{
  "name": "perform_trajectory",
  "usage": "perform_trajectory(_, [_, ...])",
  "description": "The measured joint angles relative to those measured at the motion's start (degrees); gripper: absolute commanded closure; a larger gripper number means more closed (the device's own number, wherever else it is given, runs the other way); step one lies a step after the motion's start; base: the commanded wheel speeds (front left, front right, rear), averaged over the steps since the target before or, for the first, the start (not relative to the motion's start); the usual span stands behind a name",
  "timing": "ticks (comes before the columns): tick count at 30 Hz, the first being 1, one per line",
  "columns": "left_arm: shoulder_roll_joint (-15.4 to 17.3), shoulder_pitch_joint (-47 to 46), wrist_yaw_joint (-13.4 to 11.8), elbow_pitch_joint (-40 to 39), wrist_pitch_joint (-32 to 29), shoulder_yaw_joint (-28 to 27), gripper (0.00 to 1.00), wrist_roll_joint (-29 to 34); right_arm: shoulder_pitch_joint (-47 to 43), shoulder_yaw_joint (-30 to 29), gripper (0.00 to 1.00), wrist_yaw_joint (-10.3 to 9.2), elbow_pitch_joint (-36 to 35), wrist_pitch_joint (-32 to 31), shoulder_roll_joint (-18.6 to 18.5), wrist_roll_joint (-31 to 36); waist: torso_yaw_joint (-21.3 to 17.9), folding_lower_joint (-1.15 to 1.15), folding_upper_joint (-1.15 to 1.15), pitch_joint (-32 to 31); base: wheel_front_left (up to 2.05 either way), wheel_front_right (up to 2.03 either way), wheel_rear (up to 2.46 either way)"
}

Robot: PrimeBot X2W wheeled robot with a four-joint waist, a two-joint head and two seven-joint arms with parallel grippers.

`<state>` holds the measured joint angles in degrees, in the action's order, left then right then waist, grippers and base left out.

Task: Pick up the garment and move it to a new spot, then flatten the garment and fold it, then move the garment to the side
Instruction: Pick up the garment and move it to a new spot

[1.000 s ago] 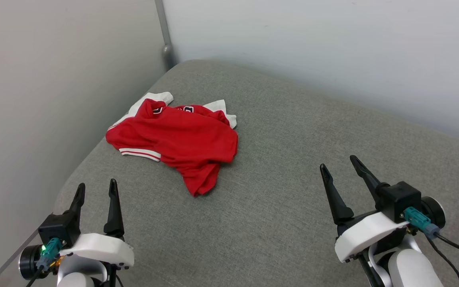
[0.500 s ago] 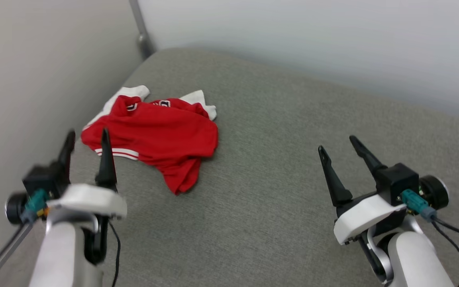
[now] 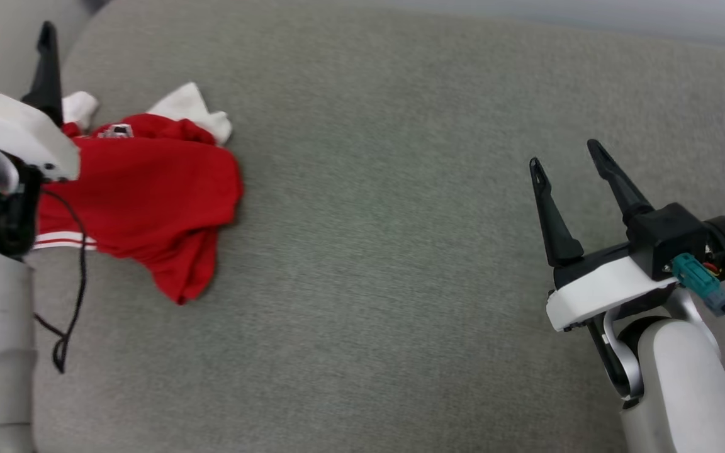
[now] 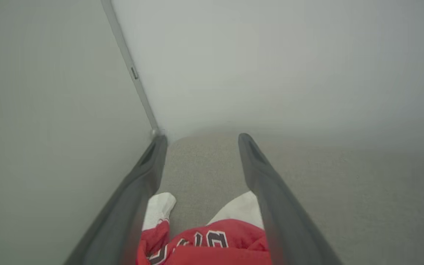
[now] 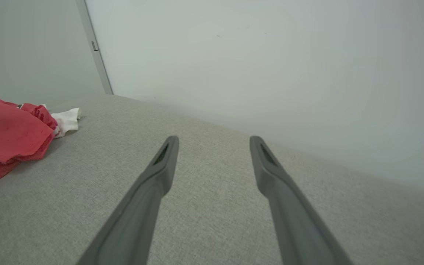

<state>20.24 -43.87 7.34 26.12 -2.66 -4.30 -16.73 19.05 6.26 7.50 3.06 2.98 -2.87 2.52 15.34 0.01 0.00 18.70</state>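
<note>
Garment: the garment (image 3: 148, 182) is being shown lying crumpled on the grey cushion (image 3: 369, 264), at the left of the head view. Red cloth is lying uppermost, 2 white sleeves (image 3: 189, 107) are poking out at its far edge, and a striped trim (image 3: 60, 239) is being shown at its near left edge.
Left gripper: the left gripper (image 3: 15, 31) is being held over the garment's far left part in the head view. Its 2 fingers are being kept spread apart, with nothing pinched between them.
Garment against the left fingers: in the left wrist view the red chest with its black, white-outlined letters (image 4: 212, 239) is being framed between the 2 fingers at the bottom edge. 1 white sleeve is lying just beside the finger at that view's left, and the other is being partly covered by the finger at its right. Whether cloth is being touched cannot be told. The fingertips are being pointed past the garment.
Right gripper: the right gripper (image 3: 564, 155) is being held over bare cushion at the right of the head view, well apart from the garment. Its 2 fingers are being kept spread, with nothing gripped.
Garment against the right fingers: in the right wrist view the garment is lying at the left edge, well to the left of both fingers.
Surroundings: 2 pale walls (image 5: 271, 55) are being joined by a corner strip (image 4: 131, 70) behind the cushion. A black cable (image 3: 76, 251) is hanging from the left arm in front of the garment's near left part.
</note>
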Motion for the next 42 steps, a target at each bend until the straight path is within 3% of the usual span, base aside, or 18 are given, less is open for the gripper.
perform_trajectory(11, [11.5, -0.1, 0.2, 12.6, -26.2, 5.7, 0.0, -14.2, 1.0, -0.3, 0.0, 0.0, 0.4, 1.9, 0.0, -1.1, -6.9, 0.0, 0.0, 7.2, 0.0, 0.0, 0.0])
perform_trajectory(20, [13.5, -0.8, 0.2, 20.4, -36.8, 5.7, 0.0, -19.1, 2.1, 0.2, 0.0, 0.0, 1.5, 2.5, 0.0, -2.0, -8.8, -0.01, 0.0, 9.5, 0.0, 0.0, 0.0])
perform_trajectory(21, [13.3, -1.0, 0.2, 20.8, -37.0, 5.6, 0.0, -19.4, 2.2, 0.2, 0.0, 0.0, 1.6, 2.5, 0.0, -2.0, -8.9, -0.01, 0.0, 9.6, 0.0, 0.0, 0.0])
perform_trajectory(22, [13.2, -1.1, 0.2, 21.4, -37.0, 5.4, 0.08, -19.7, 2.2, 0.3, 0.0, 0.0, 1.7, 2.5, 0.0, -2.0, -9.0, -0.01, 0.0, 9.7, 0.0, 0.0, 0.0])
perform_trajectory(23, [13.2, -1.3, 0.2, 21.8, -36.9, 5.3, 0.61, -20.0, 2.2, 0.3, 0.0, 0.01, 1.7, 2.5, 0.0, -2.0, -9.0, -0.01, 0.0, 9.7, 0.0, 0.0, 0.0])
perform_trajectory(24, [13.2, -1.4, 0.2, 22.2, -36.4, 5.3, 0.92, -19.9, 2.2, 0.3, 0.0, 0.0, 1.7, 2.5, 0.0, -2.0, -9.1, -0.01, 0.0, 9.7, 0.0, 0.0, 0.0])
perform_trajectory(25, [13.1, -1.5, 0.2, 22.6, -35.8, 5.3, 1.0, -19.9, 2.3, 0.3, 0.0, 0.01, 1.7, 2.5, 0.0, -2.0, -9.1, -0.01, 0.0, 9.6, 0.0, 0.0, 0.0])
perform_trajectory(31, [12.8, -1.6, 0.1, 24.0, -29.1, 6.4, 1.0, -18.1, 2.3, 0.0, 0.0, 0.01, 2.0, 2.8, 0.0, -2.4, -8.8, -0.01, 0.0, 8.2, 0.0, 0.0, 0.0])
perform_trajectory(42, [13.1, -4.3, -3.4, 22.7, -10.6, 8.3, 1.0, -12.0, -1.3, -1.0, 0.0, 0.01, 5.2, 4.1, 0.0, -5.5, -7.4, -0.01, 0.0, 0.0, 0.0, 0.0, 0.0])
